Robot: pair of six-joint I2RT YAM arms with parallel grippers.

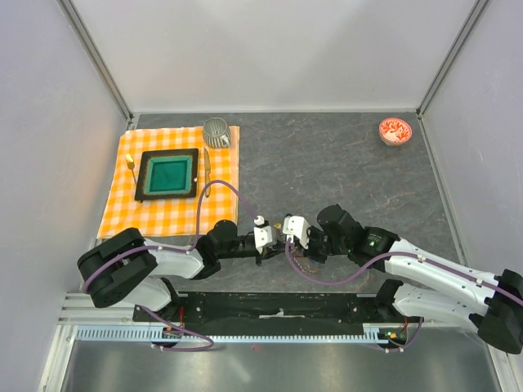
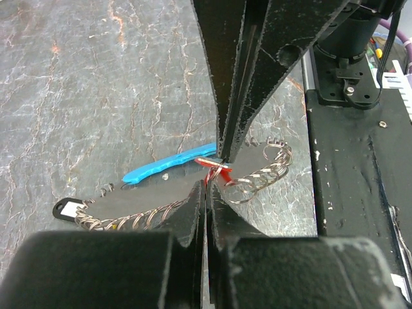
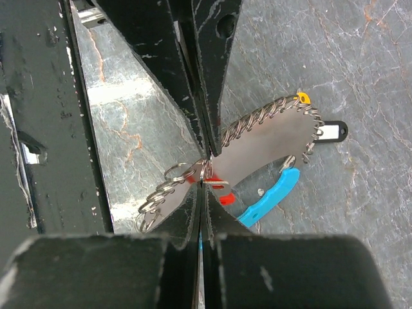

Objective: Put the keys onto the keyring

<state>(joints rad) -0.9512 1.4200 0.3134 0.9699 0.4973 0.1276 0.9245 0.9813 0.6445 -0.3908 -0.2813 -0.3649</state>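
The grey marbled desk (image 1: 327,171) carries an orange checked cloth (image 1: 118,214) lying flat at 10 o'clock. A small red-and-white bowl (image 1: 395,131) sits well apart at 2 o'clock. Near 6 o'clock both grippers hold up the keyring (image 2: 257,177), a beaded loop with its blue tag (image 2: 168,168) alongside.

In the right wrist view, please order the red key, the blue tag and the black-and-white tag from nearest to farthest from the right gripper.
1. red key, just right of the right gripper.
2. blue tag, farther right and lower.
3. black-and-white tag, upper right, past the keyring chain.
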